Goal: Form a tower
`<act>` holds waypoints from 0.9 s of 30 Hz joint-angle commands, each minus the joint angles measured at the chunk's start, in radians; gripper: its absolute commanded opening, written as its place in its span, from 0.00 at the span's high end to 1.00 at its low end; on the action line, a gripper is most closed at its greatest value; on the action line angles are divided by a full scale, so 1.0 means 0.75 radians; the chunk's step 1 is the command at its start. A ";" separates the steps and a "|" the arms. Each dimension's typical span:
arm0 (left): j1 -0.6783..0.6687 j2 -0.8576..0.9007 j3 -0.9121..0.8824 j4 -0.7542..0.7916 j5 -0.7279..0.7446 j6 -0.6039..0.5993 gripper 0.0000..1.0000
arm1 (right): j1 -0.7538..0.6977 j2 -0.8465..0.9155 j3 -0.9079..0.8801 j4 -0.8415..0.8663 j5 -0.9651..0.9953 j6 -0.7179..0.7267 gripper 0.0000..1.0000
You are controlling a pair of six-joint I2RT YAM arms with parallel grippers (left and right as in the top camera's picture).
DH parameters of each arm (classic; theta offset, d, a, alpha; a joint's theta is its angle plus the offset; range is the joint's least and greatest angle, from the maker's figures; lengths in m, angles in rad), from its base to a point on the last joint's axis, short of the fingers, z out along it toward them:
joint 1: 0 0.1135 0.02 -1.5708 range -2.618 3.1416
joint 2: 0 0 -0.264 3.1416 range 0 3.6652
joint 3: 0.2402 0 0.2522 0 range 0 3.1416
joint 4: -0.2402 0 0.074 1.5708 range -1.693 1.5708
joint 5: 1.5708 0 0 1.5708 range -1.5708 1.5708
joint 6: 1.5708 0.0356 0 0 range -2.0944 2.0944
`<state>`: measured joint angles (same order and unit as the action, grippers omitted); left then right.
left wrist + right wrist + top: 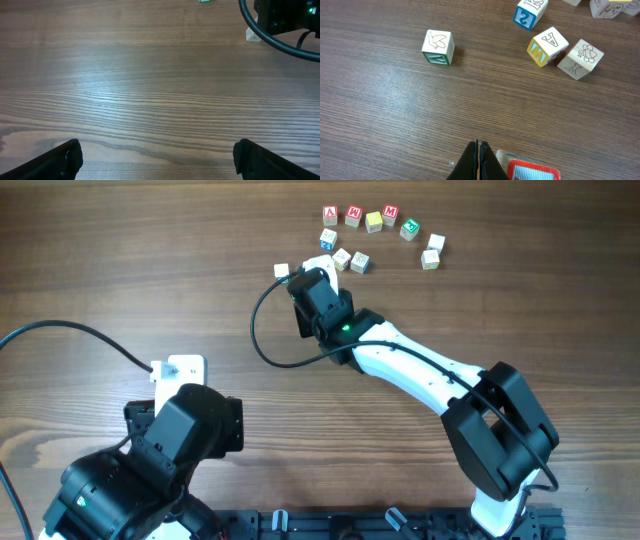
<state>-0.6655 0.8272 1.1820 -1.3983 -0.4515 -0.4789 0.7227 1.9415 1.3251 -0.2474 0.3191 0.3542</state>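
Far middle of the wooden table [120,260]: the tower [532,172], seen from the right wrist as a red-framed top face on a pale cube, at the very near edge of that view. From overhead all of it hidden under the right arm [420,370]. Number of cubes in it impossible to tell.

On the right gripper [478,150], 2 fingers pressed together to a single point, nothing between them. Just left of the tower; touching it or not, cannot tell.

On the left gripper [157,160], down at the near left of the table, fingers wide apart over bare wood, well apart from every cube.

Loose cubes beyond the tower:
- 1 green-edged cube [438,46] with a bird drawing, alone to the far left of the right gripper.
- 1 blue-marked cube [527,12], 1 yellow-marked cube [547,46] and 1 flower cube [580,59] to the far right, the last 2 just beside each other.
- Farther still, a row of 5 cubes [374,220] with red, red, yellow, red and green tops.
- 2 pale cubes [431,260] past the right end of that row.

Black cable [262,330] looping out to the left of the right arm.
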 commanded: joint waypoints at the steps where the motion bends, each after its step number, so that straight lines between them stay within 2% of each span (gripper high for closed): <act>1: 0.003 -0.003 0.002 0.003 -0.004 0.011 0.00 | -0.005 0.022 0.014 -0.002 0.039 0.017 0.96; 27: 0.003 -0.003 0.002 0.003 -0.004 0.011 0.00 | -0.005 0.022 0.014 -0.011 0.074 0.056 0.96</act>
<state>-0.6655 0.8272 1.1820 -1.3983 -0.4519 -0.4789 0.7227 1.9430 1.3251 -0.2546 0.3489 0.3813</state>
